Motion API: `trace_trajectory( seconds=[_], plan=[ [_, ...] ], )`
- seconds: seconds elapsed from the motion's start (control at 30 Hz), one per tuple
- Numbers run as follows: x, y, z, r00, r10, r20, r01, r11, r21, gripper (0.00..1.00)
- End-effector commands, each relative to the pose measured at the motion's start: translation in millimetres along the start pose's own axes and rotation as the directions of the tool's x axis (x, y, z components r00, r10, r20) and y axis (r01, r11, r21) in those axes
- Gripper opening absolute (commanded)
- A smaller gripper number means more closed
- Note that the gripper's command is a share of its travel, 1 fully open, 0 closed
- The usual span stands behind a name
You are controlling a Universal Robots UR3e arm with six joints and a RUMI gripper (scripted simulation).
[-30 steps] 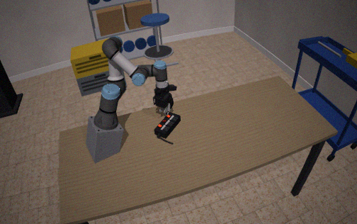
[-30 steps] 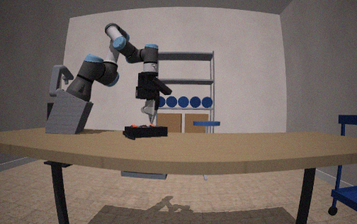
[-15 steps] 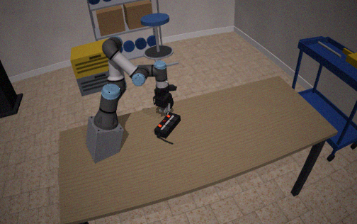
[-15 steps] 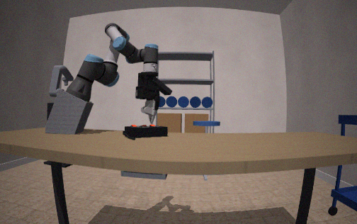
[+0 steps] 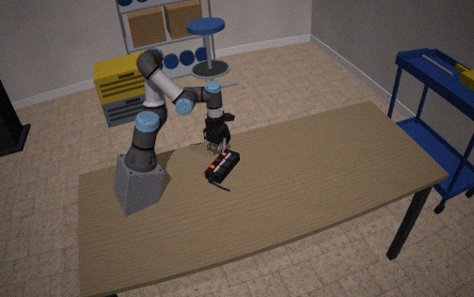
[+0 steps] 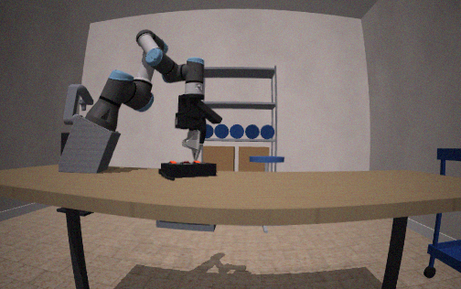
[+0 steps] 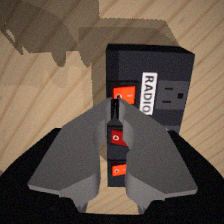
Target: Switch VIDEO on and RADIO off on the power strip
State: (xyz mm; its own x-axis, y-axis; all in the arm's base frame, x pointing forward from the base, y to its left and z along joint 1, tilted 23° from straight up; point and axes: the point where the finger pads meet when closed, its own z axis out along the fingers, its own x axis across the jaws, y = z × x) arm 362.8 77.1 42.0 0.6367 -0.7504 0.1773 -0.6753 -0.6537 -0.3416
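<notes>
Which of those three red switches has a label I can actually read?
The farthest one in the wrist view, at the strip's end: RADIO is printed beside it. The closed jaws hide any labels by the other two.

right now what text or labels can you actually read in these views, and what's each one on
"RADIO": white label on the black power strip, beside the far red switch, wrist view.
Labels by the other two red switches are hidden behind the shut gripper.
Top and exterior views: strip too small to read; no other text visible.
</notes>
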Motion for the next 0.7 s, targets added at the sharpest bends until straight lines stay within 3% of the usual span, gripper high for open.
trace_trajectory(
  seconds=[0.0, 0.67],
  plan=[
    [0.6, -0.5, 1.4, 1.000, -0.001, -0.002, 0.001, 1.000, 0.001, 0.00],
    [0.6, -0.5, 4.0, 1.000, -0.001, -0.002, 0.001, 1.000, 0.001, 0.00]
  ],
)
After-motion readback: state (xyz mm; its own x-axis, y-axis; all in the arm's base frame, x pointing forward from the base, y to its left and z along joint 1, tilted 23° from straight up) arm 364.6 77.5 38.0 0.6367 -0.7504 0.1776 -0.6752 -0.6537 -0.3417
